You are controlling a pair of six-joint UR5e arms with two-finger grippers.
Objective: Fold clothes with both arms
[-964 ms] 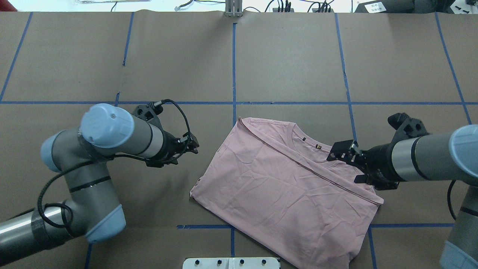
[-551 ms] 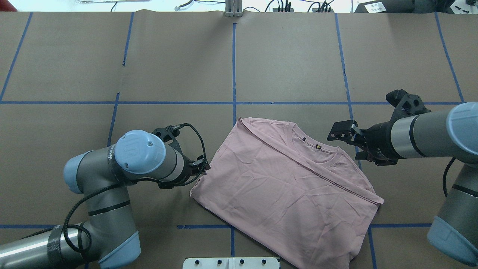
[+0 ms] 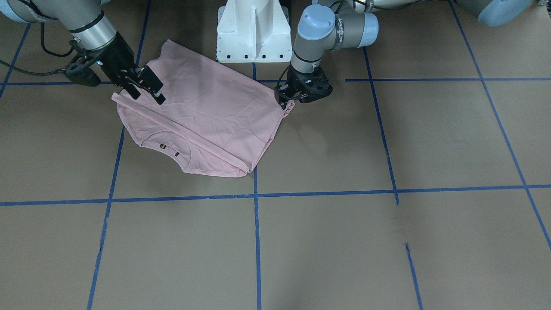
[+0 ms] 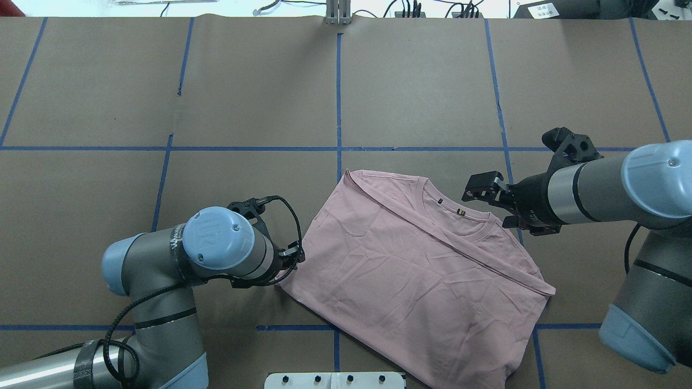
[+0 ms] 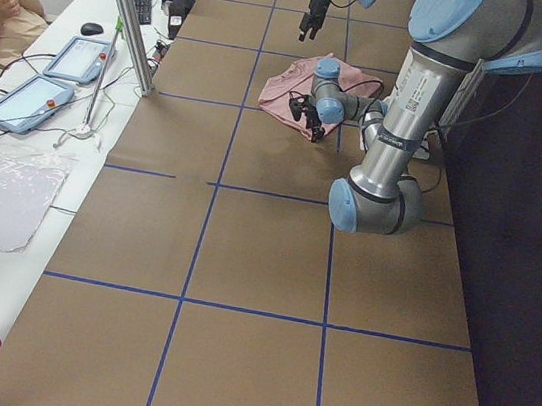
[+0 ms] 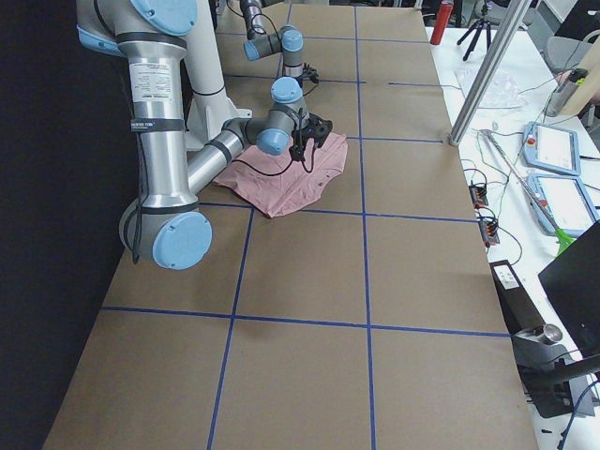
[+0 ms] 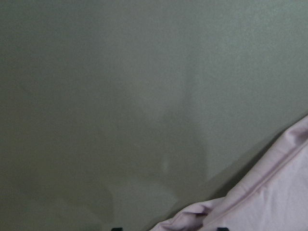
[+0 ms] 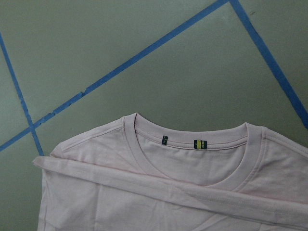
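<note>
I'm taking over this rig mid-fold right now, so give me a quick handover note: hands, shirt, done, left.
Left hand: open, down at the T-shirt's corner, cloth between its fingers, not clamped.
Right hand: open, empty, above the collar side.
T-shirt: flat on the table, collar away from the robot.
Done: bottom hem folded up to the collar.
Left: grasp, then finish the folds.

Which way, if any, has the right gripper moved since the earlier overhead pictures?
Yes: right gripper moved from the T-shirt collar toward the far tape line.
</note>
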